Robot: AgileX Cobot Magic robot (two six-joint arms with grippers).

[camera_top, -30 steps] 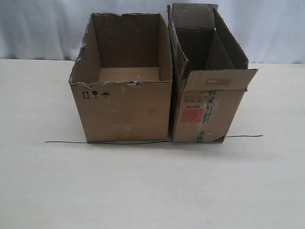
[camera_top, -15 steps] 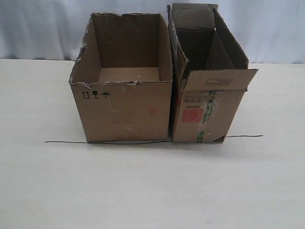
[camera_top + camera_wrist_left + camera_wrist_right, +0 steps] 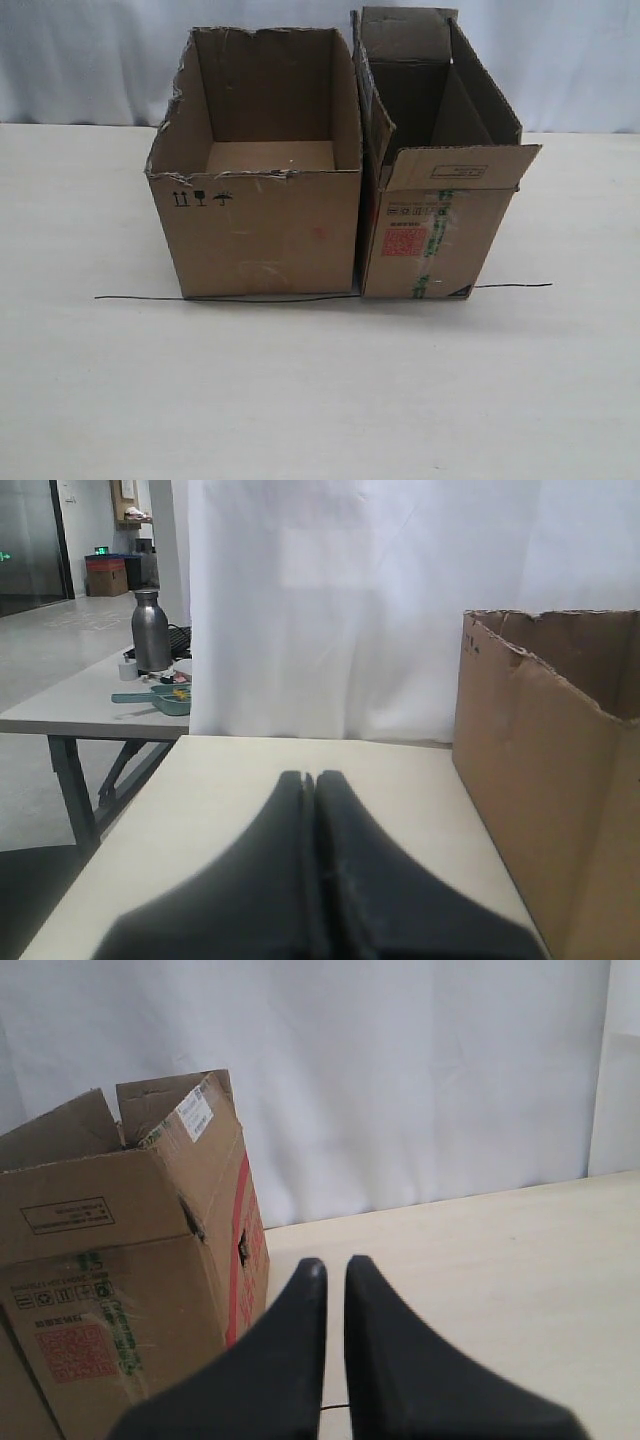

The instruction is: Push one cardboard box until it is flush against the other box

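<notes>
The wide cardboard box with the torn rim stands on the table, its right wall against the narrower other box with upright flaps and a red label; no gap shows along their fronts. Neither gripper appears in the exterior view. In the left wrist view my left gripper is shut and empty, hovering over the table a little apart from the cardboard box's wall. My right gripper has its fingers almost together with only a thin slit, holding nothing, well out in front and to the right of the other box.
A thin black line runs across the table along the fronts of both boxes. A white curtain hangs behind. Beyond the table's left end stands another table with a metal bottle and small items.
</notes>
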